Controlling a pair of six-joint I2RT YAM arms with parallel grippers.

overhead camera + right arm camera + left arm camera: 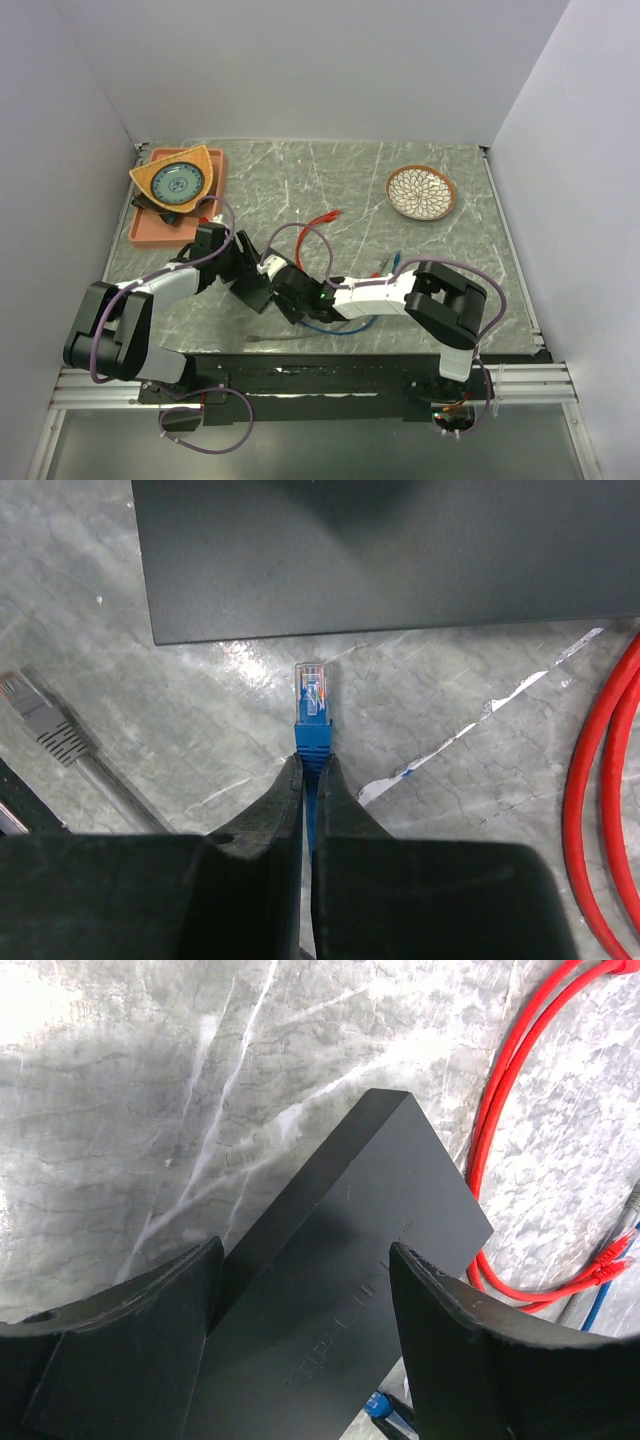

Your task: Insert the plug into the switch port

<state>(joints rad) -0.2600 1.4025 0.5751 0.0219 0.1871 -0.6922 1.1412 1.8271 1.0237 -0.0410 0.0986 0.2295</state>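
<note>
Right tool pinches the blue cable, plug just short of the box

Black fingers of the right tool (310, 770) fill the bottom of the right wrist view. They are pressed together on the blue cable (311, 810) directly behind its boot. The plug (312, 692), clear with coloured wires showing inside, sticks straight out past the fingertips, low over the grey marbled tabletop (450, 710). Its tip points at the near long edge of the black box (380, 550) and stops a little short of it, with a strip of bare stone between them. The switch port is hidden from this angle. Only the flat top of the box shows, so which socket the plug faces cannot be told.

Left of the plug, a grey connector (40, 725) lies on the tabletop with its cable running toward the camera. At the right edge, two runs of red cable (600, 800) curve past.

The left tool (305, 1260) has its fingers spread wide, and the box runs up diagonally between them. One finger sits right beside the box's side face and the other overlaps its top edge. Whether either pad presses on the box cannot be told. Beyond the box the red cable loops across the stone.

From above, both arms reach toward the middle of the tabletop, their tools close together. Farther off, a patterned plate (421, 192) sits at the far right. An orange tray (150, 232) at the far left carries a wooden dish (205, 160) with a blue plate (179, 182) on it.
</note>
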